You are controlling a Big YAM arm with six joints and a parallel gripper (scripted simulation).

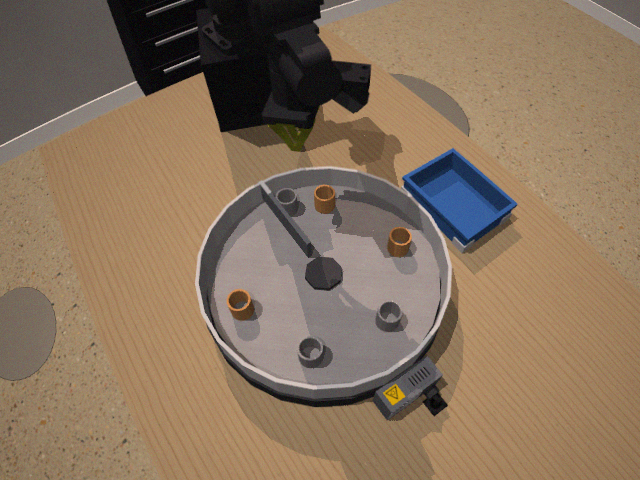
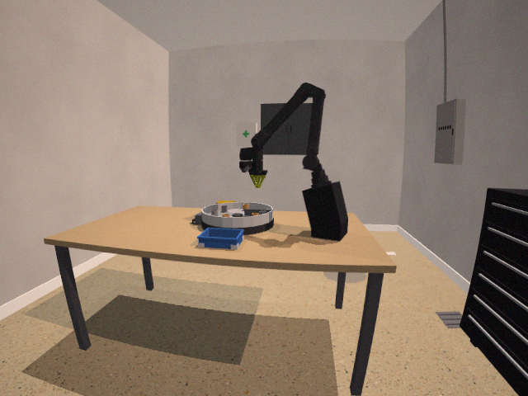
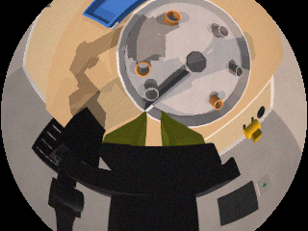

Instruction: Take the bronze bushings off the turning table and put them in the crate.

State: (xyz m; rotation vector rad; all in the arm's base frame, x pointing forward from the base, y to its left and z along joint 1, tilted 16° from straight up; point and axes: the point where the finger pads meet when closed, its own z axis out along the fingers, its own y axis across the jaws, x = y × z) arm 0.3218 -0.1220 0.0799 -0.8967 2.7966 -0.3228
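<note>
The round grey turning table [image 1: 323,281] holds three bronze bushings [image 1: 324,198] [image 1: 399,241] [image 1: 239,303] and three steel bushings [image 1: 285,198] [image 1: 389,314] [image 1: 311,351], all upright. The blue crate [image 1: 458,195] stands empty to the right of the turning table. My gripper [image 1: 294,136], with green fingers, hangs high above the table's far rim, near the arm's base. It stands a little open with nothing between the fingers, as the wrist view [image 3: 154,130] shows. It also shows high over the turning table in the exterior view [image 2: 257,181].
A grey divider bar [image 1: 286,219] runs from the dark centre hub [image 1: 323,272] to the rim. A grey control box [image 1: 408,388] sits at the turning table's near edge. The black arm base [image 2: 326,210] stands behind the turning table.
</note>
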